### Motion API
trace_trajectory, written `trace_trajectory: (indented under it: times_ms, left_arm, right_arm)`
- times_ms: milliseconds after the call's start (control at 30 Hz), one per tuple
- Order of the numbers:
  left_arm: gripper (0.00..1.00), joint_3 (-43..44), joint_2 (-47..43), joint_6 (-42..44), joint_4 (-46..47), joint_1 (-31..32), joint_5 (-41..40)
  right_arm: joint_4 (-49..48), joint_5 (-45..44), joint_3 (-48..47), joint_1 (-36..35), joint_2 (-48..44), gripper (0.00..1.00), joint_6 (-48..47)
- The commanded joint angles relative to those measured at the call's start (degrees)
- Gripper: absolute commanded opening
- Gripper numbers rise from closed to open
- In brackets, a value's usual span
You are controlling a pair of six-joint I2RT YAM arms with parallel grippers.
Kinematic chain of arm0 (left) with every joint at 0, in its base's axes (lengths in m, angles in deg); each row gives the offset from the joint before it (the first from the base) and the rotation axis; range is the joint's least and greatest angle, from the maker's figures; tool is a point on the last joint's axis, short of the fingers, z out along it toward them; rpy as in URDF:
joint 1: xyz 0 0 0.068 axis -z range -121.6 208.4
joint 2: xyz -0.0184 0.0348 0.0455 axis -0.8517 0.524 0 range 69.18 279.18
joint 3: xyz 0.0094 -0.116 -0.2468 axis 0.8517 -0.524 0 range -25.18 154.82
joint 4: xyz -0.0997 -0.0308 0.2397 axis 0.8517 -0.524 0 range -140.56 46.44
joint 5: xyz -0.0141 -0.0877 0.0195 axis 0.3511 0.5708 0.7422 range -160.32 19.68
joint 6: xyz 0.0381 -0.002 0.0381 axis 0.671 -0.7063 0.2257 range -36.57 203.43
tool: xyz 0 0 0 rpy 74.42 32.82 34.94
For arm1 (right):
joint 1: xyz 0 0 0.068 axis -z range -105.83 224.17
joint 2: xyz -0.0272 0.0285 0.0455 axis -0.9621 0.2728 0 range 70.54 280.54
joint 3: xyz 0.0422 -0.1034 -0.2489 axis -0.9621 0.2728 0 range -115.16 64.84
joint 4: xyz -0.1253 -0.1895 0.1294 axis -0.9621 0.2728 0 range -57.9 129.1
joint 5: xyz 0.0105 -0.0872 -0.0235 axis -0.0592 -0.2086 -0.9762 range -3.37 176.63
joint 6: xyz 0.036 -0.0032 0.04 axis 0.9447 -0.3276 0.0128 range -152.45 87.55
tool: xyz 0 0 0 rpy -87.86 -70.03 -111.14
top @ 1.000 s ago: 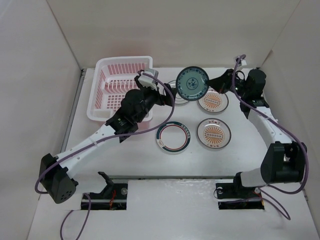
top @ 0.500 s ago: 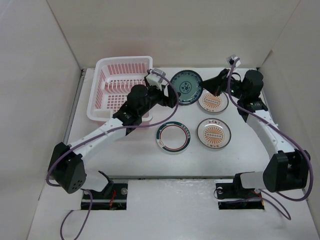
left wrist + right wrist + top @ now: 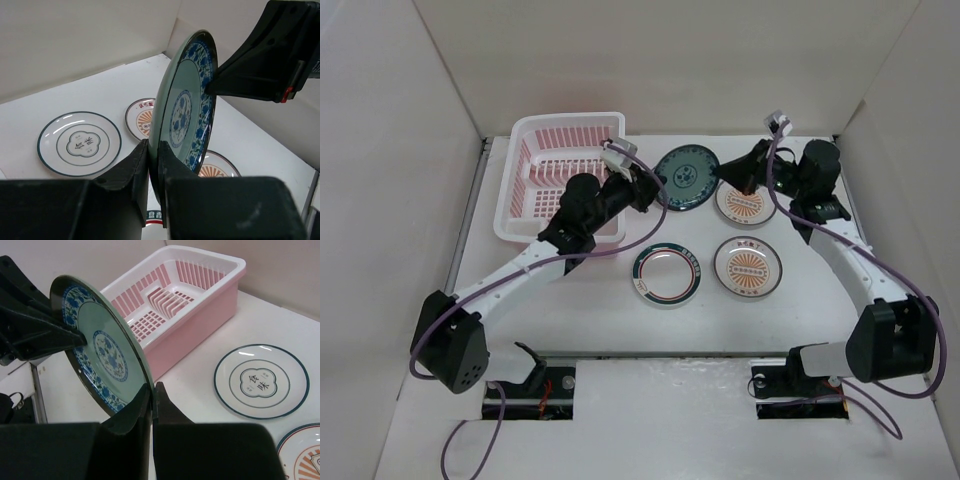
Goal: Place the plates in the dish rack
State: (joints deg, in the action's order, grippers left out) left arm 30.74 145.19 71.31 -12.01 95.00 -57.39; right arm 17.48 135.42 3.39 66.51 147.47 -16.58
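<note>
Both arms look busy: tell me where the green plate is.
In the top view, the green plate is held up between the left gripper and right gripper, just right of the rack.

White table (image 3: pixel 720 325) carried a pink dish rack (image 3: pixel 560 170) at its far left. Four plates lay flat on it, to the rack's right: a green-rimmed plate (image 3: pixel 668 275) toward the near edge, a near sunburst plate (image 3: pixel 750 265) beside it, a far sunburst plate (image 3: pixel 745 205) behind, and a dark-ringed plate (image 3: pixel 79 143) between rack and far sunburst plate
</note>
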Motion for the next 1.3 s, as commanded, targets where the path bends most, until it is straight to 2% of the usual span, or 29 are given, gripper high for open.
trace_trajectory:
  times_ms: [0,33,67,100,133,300,500,567,667,733,900,1100,1267]
  left_arm:
    - [0.0,-0.37,-1.21,0.78,5.89,-0.04,2.81]
    - [0.0,-0.37,-1.21,0.26,5.89,-0.04,1.85]
    - [0.0,-0.37,-1.21,0.25,5.89,-0.04,0.36]
    - [0.0,-0.37,-1.82,0.25,5.89,-0.04,-1.75]
    - [0.0,0.32,-1.83,-0.35,4.67,-0.04,-6.9]
    - [0.0,9.28,-2.36,2.18,-10.06,-0.04,-24.06]
    - [0.0,19.2,-2.36,9.47,-18.62,-1.71,-44.79]
    - [0.0,20.98,-2.36,12.54,-21.26,-4.07,-46.76]
    - [0.0,20.11,-2.36,20.97,-18.82,-6.18,-50.45]
    - [0.0,17.05,-2.36,27.28,-16.36,-9.52,-50.46]
    - [0.0,11.59,-1.22,30.49,-10.65,-20.84,-40.45]
    - [0.0,6.75,3.61,32.15,-2.21,-27.89,-32.01]
    - [0.0,8.94,9.77,32.78,-0.7,-32.37,-28.4]
  right_arm:
    - [-2.62,3.5,-1.92,-2.53,-0.28,0.0,0.47]
    - [-2.62,3.5,-1.92,-2.53,-0.28,0.0,0.47]
    - [-2.62,2.19,-1.92,-2.53,-0.28,0.42,0.47]
    - [-2.62,0.88,-1.92,-2.53,-0.28,0.8,0.47]
    - [-2.09,-0.79,-1.92,-2.53,-0.28,1.0,0.47]
    - [0.55,-10.9,-1.92,-2.53,0.33,1.0,0.47]
    - [7.92,-22.14,-5.25,-3.24,0.33,1.0,0.47]
    - [11.25,-24.35,-6.92,-4.81,0.33,1.0,-0.05]
    - [14.34,-28.3,-9.46,-7.62,0.33,1.0,-1.37]
    - [16.63,-31.37,-10.0,-9.56,0.33,1.0,-2.26]
    - [17.95,-32.98,-11.93,-14.13,1.56,1.0,-3.92]
    - [17.95,-32.27,-12.47,-15.89,2.09,1.0,-3.93]
    - [17.95,-31.74,-12.47,-17.03,1.48,1.0,-4.45]
